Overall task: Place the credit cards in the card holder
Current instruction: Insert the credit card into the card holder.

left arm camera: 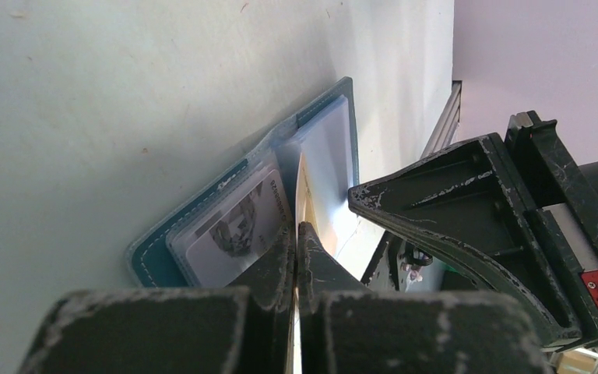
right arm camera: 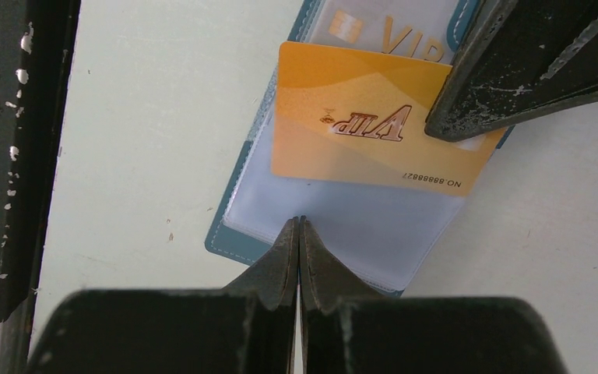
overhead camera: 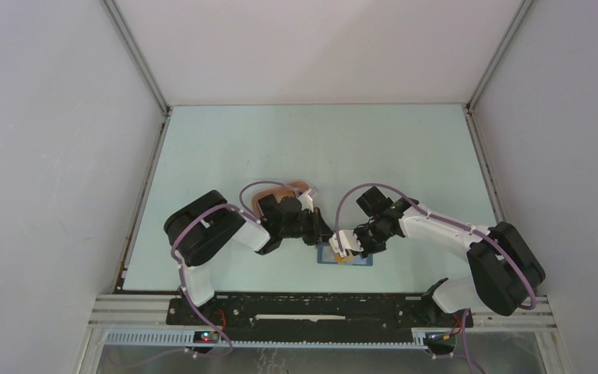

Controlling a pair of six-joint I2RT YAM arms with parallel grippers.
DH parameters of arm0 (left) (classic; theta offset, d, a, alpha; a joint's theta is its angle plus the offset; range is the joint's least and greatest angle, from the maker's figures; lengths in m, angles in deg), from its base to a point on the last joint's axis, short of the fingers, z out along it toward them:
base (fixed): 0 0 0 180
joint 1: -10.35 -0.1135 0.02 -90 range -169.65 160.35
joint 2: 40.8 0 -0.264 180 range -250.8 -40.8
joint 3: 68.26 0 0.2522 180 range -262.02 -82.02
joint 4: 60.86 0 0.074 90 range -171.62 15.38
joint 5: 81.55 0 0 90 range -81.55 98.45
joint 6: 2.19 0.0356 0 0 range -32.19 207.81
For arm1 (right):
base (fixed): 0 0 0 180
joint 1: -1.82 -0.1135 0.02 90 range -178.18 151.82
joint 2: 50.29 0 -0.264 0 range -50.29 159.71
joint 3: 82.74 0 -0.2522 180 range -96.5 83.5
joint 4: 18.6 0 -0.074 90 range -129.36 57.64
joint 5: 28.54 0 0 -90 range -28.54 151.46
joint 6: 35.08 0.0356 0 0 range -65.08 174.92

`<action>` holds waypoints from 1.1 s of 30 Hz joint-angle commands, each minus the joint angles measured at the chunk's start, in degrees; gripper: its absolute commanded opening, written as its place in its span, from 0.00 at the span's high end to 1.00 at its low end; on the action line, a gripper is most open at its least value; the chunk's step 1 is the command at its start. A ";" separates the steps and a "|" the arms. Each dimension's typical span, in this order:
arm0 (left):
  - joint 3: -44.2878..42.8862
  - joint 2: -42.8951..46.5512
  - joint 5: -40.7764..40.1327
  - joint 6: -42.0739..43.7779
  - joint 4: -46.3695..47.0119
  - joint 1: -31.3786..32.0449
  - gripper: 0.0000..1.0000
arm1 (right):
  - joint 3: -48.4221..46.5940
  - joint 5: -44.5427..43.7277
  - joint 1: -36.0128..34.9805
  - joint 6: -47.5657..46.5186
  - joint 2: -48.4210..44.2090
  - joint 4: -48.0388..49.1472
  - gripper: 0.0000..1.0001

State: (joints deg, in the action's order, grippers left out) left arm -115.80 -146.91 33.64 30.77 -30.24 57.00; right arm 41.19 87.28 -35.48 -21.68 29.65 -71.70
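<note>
Yellow-orange plastic credit card (right arm camera: 358, 117): thin, light, stiff enough to be pushed by an edge, slick on both faces, likely to skate over glossy plastic. Best taken by a free corner or short edge, flat between the pads, never across the middle.

Nearest in the right wrist view, right fingers (right arm camera: 300, 238) pressed together and empty, tips down on the clear sleeve of the dark-blue folding card holder (right arm camera: 358, 226), apparently pinning it open on the pale green table (right arm camera: 148, 117). Just beyond those tips, the card, held tilted over the open holder, printed face up. Whether still clear of the sleeve or partly slid in, impossible to tell. At its far right corner, left fingers (left arm camera: 284, 253) closed thin on the card's edge, seen edge-on in the left wrist view. Farther still, a whitish card (right arm camera: 374, 27) already tucked into the holder's far half.
</note>
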 commanded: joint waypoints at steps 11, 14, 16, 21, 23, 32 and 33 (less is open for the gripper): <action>-6.87 -1.56 4.65 4.16 -14.92 0.14 1.00 | -0.14 -0.49 -1.19 0.56 -0.22 1.48 0.95; -7.78 -2.21 5.16 4.32 -15.59 0.19 1.00 | -0.14 -0.60 -1.37 0.53 -0.14 1.60 0.95; -8.23 -2.64 5.54 4.30 -15.58 0.19 0.99 | -0.15 -0.68 -1.52 0.66 -0.05 1.65 0.95; -9.92 -3.68 5.68 3.88 -15.63 0.12 0.96 | -0.15 -0.73 -1.90 1.04 -0.16 1.89 0.94; -10.31 -3.78 5.59 3.86 -15.64 0.19 0.95 | -0.15 -0.05 -1.92 1.41 -0.75 2.06 0.92; -9.88 -4.28 5.08 3.30 -14.83 -0.32 0.80 | -1.77 7.39 -6.00 4.06 -6.44 3.18 0.86; -9.86 -4.21 4.92 3.28 -14.79 -0.26 0.79 | -1.81 7.00 -7.47 4.60 -6.40 4.26 0.85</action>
State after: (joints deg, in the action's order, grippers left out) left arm -124.68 -149.88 39.10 32.35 -43.36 56.83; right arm 41.11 90.91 -38.67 -19.23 25.37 -70.36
